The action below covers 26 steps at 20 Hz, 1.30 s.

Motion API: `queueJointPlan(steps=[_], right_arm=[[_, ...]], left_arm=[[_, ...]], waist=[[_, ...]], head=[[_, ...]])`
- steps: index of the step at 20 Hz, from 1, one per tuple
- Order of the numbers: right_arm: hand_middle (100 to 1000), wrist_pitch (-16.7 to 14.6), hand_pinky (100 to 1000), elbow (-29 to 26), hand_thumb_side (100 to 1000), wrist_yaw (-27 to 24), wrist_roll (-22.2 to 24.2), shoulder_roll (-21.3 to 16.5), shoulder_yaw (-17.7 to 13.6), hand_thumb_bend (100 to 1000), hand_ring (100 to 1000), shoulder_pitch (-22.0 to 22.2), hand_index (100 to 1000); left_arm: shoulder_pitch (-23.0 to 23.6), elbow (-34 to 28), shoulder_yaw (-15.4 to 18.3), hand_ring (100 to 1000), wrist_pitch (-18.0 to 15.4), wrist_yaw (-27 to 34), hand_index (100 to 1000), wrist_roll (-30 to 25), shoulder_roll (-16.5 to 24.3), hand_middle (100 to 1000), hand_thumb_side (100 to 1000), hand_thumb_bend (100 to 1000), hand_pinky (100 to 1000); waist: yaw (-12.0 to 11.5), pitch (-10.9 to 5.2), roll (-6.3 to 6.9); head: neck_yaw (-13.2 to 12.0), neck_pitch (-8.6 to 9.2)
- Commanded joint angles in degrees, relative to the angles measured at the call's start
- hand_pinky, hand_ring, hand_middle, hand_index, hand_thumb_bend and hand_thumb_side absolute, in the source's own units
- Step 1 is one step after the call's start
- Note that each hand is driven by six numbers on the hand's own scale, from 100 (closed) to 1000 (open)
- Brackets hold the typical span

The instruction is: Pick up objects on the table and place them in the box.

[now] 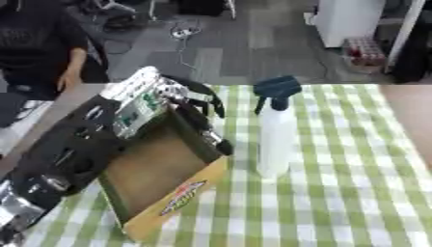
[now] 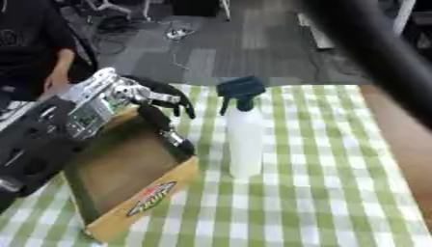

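Note:
A white spray bottle with a dark blue trigger head stands upright on the green checked cloth, just right of the box. The cardboard box lies tilted at the left, with a yellow front wall bearing a logo, and I see nothing on its brown floor. My left hand hangs over the box's far right corner, fingers relaxed and drooping, holding nothing. It is a short way left of the bottle and does not touch it. A dark blurred bar crosses the upper right of the right eye view, likely my right arm; its hand does not show.
The checked tablecloth spreads right of and in front of the bottle. A bare brown table edge runs along the far right. A person sits beyond the table's far left corner. Cables lie on the floor behind.

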State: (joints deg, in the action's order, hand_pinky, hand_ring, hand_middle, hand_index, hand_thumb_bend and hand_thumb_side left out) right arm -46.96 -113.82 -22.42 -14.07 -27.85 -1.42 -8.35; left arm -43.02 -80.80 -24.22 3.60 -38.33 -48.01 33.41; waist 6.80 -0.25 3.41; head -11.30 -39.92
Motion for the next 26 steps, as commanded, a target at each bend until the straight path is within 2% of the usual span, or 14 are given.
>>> queueJointPlan(steps=[1, 10, 17, 26], right_arm=[[765, 0.1, 605, -0.8, 1000, -0.6, 0.5, -1.2, 0.0, 364, 729, -1.1, 853], [766, 0.2, 609, -0.8, 1000, -2.2, 1.5, -1.2, 0.0, 367, 731, -2.1, 851], [768, -0.3, 615, -0.8, 1000, -3.4, 2.2, -1.2, -0.2, 371, 733, -2.8, 849], [768, -0.3, 617, -0.8, 1000, -4.6, 2.9, -1.0, -0.4, 371, 733, -3.4, 848]], left_arm=[[-1.9, -0.1, -0.1, 839, -2.0, -0.8, 882, 1.4, 0.2, 886, 776, 997, 915], [-4.1, 2.1, -0.7, 841, -5.6, -1.4, 874, 5.6, -0.4, 886, 790, 1000, 923], [-5.0, 5.4, -0.3, 835, -8.2, -1.9, 869, 11.2, -1.6, 881, 809, 1000, 906], [-5.6, 8.2, -0.4, 828, -8.4, -2.9, 865, 14.1, -4.0, 875, 815, 1000, 894]], waist=[[0.3, -0.42, -0.09], [1.2, -0.53, 0.17], [1.7, -0.56, 0.31], [2.3, -0.46, 0.33]], head=[[-0.9, 0.88], [-2.1, 0.80], [-2.6, 1.01], [-3.1, 1.23]])
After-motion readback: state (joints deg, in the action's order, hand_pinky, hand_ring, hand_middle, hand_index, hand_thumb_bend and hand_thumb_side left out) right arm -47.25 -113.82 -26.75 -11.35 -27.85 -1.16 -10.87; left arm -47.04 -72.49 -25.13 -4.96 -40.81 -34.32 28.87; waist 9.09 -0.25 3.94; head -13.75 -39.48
